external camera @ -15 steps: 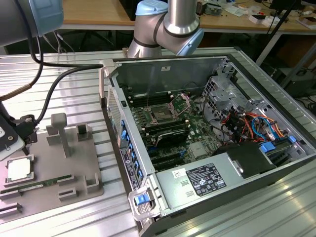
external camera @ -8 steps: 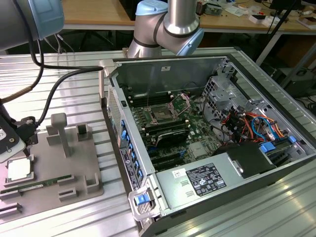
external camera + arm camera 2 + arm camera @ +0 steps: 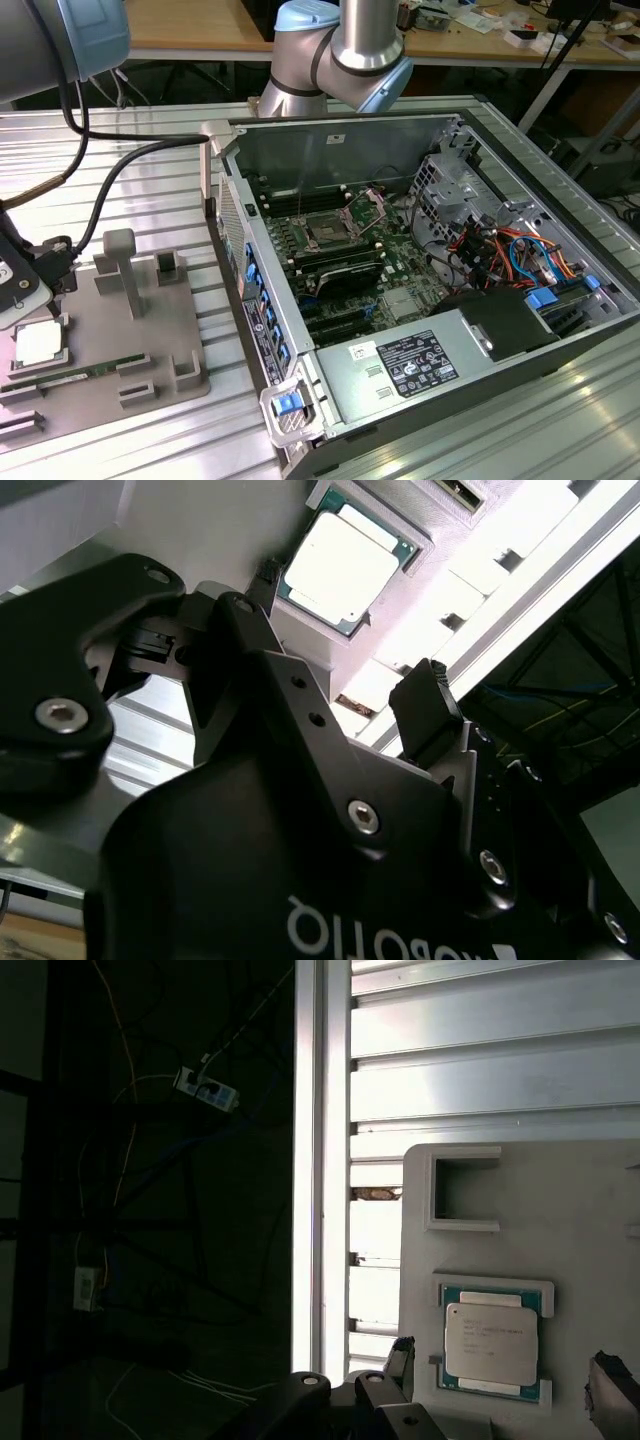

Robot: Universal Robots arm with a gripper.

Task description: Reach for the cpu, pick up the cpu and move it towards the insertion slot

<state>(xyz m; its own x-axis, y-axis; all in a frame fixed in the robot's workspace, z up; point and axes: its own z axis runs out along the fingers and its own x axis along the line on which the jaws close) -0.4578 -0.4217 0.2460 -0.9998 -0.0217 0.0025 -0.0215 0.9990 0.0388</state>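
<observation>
- At the exterior view's left, the cpu [image 3: 38,343] lay flat in its square pocket on the grey tray [image 3: 150,330], with a thin green memory stick [image 3: 60,378] just beside it; nothing had lifted it.
- Your gripper [image 3: 505,1368] hung over that pocket; in both wrist views its black fingers [image 3: 400,1357] stood wide apart and held nothing, one to each side of the chip [image 3: 347,565]; I saw no contact with it, though how high the tips sat above it could not be told.
- So, as I judged it, your reach was nearly or fully done; the grasp, the lift and the whole carry were left.
- Further toward the exterior view's right, the tray ended and the open computer case [image 3: 390,140] stood on the slatted metal table [image 3: 100,140], well apart from the chip.
- Inside that case the insertion slot [image 3: 328,228] showed its dark centre within a shiny metal frame; it looked bare, with no chip seated in it.
- You had the full stretch from the tray across to the case to cover once the chip was gripped.
</observation>
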